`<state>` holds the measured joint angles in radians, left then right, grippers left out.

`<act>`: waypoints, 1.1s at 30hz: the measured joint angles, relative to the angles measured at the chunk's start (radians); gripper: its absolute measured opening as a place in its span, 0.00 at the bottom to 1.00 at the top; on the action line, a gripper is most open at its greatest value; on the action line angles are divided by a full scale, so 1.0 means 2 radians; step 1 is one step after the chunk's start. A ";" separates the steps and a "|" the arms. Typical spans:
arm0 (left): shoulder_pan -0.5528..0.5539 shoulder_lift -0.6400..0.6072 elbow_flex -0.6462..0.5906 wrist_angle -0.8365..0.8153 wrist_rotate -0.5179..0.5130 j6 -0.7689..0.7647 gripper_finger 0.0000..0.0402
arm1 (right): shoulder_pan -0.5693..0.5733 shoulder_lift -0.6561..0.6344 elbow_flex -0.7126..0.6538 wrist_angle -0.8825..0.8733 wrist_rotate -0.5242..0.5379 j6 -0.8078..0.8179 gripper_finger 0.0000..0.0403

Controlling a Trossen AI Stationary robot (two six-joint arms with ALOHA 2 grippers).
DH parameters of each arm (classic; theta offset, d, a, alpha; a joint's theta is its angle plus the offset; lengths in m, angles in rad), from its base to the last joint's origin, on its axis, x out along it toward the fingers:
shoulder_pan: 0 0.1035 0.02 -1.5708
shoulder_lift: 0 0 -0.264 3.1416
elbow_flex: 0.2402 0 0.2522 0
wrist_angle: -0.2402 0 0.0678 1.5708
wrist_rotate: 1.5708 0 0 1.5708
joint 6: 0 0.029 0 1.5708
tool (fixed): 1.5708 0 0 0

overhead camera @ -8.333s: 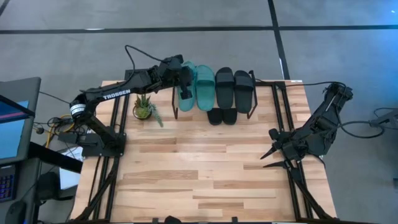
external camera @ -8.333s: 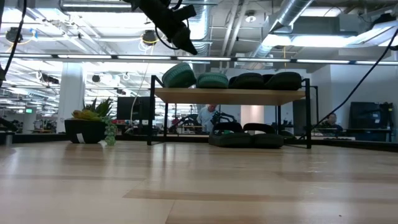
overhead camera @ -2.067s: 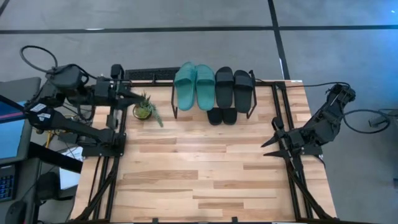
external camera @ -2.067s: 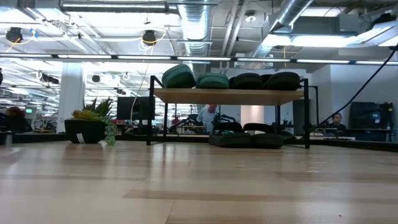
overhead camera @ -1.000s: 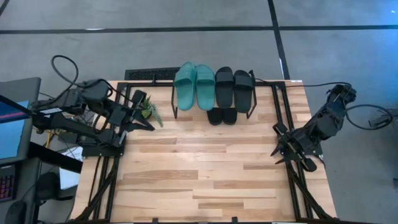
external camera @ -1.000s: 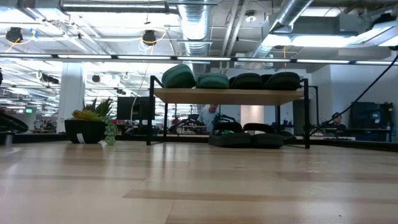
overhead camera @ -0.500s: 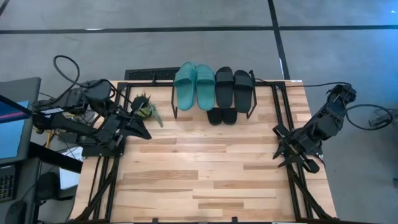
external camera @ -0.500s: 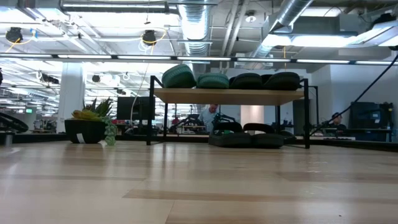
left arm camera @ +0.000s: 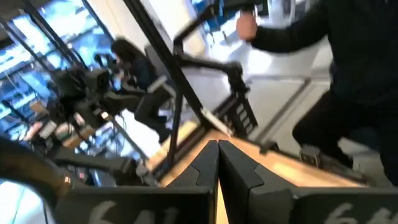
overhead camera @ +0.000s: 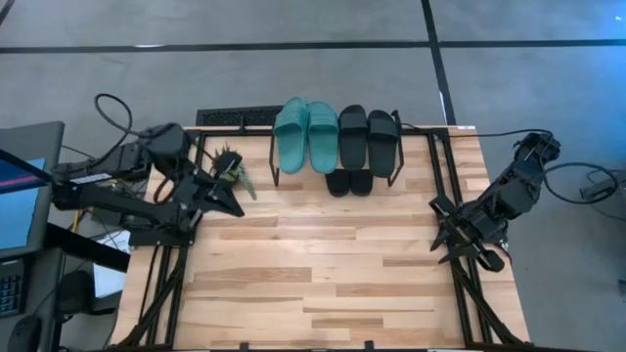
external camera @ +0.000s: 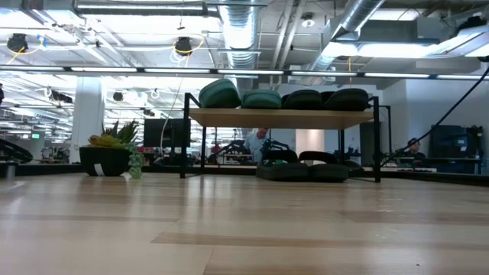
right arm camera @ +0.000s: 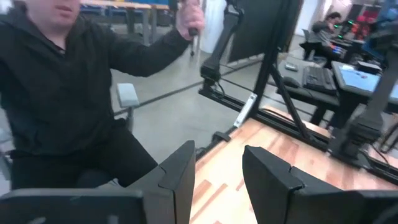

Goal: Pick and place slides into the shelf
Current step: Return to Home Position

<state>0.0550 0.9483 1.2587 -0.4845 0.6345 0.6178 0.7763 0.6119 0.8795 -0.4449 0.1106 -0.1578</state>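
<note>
Slides [overhead camera: 353, 137] on and under shelf [external camera: 283, 118]

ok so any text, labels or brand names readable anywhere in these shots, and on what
Nothing reads clearly in any view.
Pale marks on the body of the left claw: too blurred to read.
Small green sign in the room behind the table: too small to read.

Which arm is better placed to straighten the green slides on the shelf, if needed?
Left, probably. The left end effector sits beside the plant, on the same side as the green slides at the shelf's left end. The right end effector is at the table's right edge, beyond the black slides.
</note>
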 joint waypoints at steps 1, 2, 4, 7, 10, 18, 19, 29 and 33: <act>0.016 0.000 -0.003 0.011 0.023 -0.007 0.00 | -0.001 -0.002 0.000 0.002 -0.009 0.000 0.30; 0.033 0.000 -0.008 0.019 0.052 -0.013 0.00 | -0.003 -0.003 0.000 0.003 -0.020 0.000 0.30; 0.062 0.000 -0.019 0.035 0.101 -0.026 0.00 | -0.012 -0.004 0.000 0.004 -0.038 0.000 0.30; 0.098 0.000 -0.054 0.083 0.135 -0.058 0.00 | -0.031 -0.003 0.000 0.002 -0.057 0.000 0.30; 0.126 0.001 -0.097 0.152 0.139 -0.103 0.00 | -0.057 0.000 0.000 0.002 -0.073 0.000 0.30; 0.199 0.000 -0.152 0.223 0.184 -0.158 0.00 | -0.125 -0.003 0.000 -0.013 -0.135 -0.031 0.30; 0.202 0.000 -0.154 0.223 0.190 -0.159 0.00 | -0.132 -0.004 0.000 -0.013 -0.135 -0.037 0.30; 0.168 -0.047 -0.158 0.179 0.028 -0.186 0.00 | -0.160 -0.041 -0.027 0.003 0.105 0.002 0.30; 0.146 -0.075 -0.161 0.166 0.016 -0.168 0.00 | -0.160 -0.082 -0.065 0.030 0.104 0.001 0.30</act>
<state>0.3477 0.7981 0.9366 -0.1516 0.6672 0.2824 0.4566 0.4474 0.7491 -0.3846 0.3191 -0.1567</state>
